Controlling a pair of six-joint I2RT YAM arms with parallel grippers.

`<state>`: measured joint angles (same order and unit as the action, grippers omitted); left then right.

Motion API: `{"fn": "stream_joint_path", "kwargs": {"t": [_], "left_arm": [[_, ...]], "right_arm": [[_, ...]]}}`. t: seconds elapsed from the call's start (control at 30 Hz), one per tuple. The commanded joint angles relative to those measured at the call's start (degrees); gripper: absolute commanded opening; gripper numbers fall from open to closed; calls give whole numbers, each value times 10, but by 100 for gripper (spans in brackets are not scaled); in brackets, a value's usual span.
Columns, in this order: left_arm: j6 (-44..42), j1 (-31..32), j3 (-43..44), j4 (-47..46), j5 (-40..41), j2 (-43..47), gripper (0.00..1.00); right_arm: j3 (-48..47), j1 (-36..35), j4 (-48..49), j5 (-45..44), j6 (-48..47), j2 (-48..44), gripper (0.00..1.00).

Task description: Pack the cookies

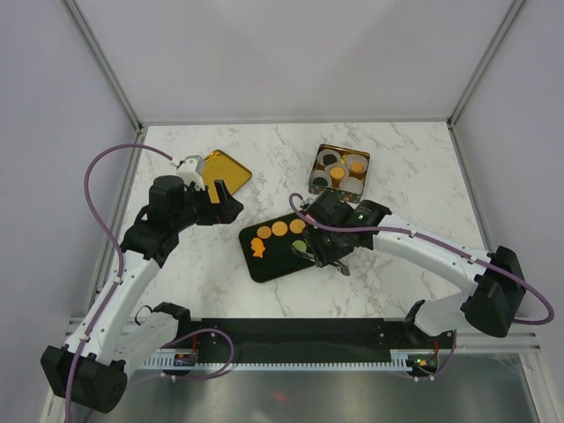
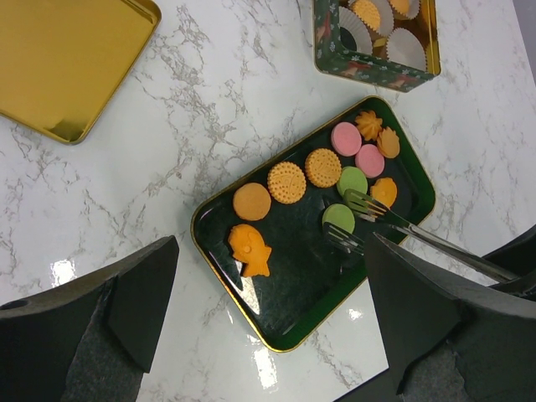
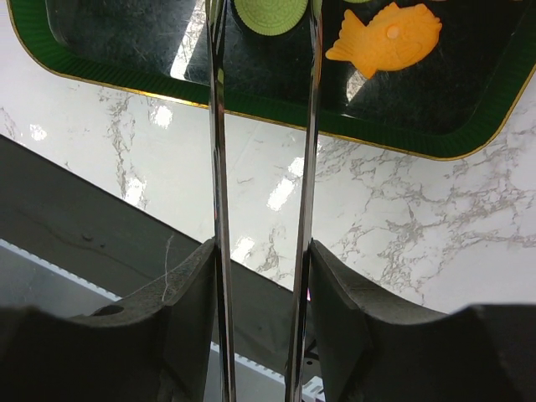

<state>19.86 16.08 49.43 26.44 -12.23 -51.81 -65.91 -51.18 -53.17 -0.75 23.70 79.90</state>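
Cookies are lying on the dark tray at the centre of the worktop. Right gripper is clamping metal tongs, whose tips are straddling a green cookie. Left gripper is hovering beside the gold lid, fully spread, holding nothing.

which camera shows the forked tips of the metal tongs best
Left wrist view: both forked tips of the metal tongs show over the dark green tray, either side of a round green cookie. The right wrist view shows only their long arms, tips cut off. In the top view they are too small to make out.
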Motion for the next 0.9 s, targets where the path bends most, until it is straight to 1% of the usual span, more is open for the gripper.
{"fn": "stream_joint_path", "kwargs": {"t": [0.0,0.3,0.6,0.73,0.77,0.83,0.87], "left_arm": [[4,-6,1,-20,-10,0,100],[4,-7,1,-19,-13,0,100],[4,-7,1,-19,-15,1,100],[4,-9,0,-19,-16,2,100],[4,-9,0,-20,-15,2,100],[4,-8,0,-19,-15,2,100],[4,-8,1,-19,-15,3,100]], "right_arm": [[-31,-16,-7,-28,-8,12,52],[-33,-25,-19,-57,-3,22,52],[-47,-35,-27,-61,-5,31,52],[-48,-39,-31,-64,-7,35,49],[-49,-40,-31,-65,-7,36,46],[-51,-40,-33,-67,-7,38,45],[-52,-41,-33,-69,-7,39,42]]}}
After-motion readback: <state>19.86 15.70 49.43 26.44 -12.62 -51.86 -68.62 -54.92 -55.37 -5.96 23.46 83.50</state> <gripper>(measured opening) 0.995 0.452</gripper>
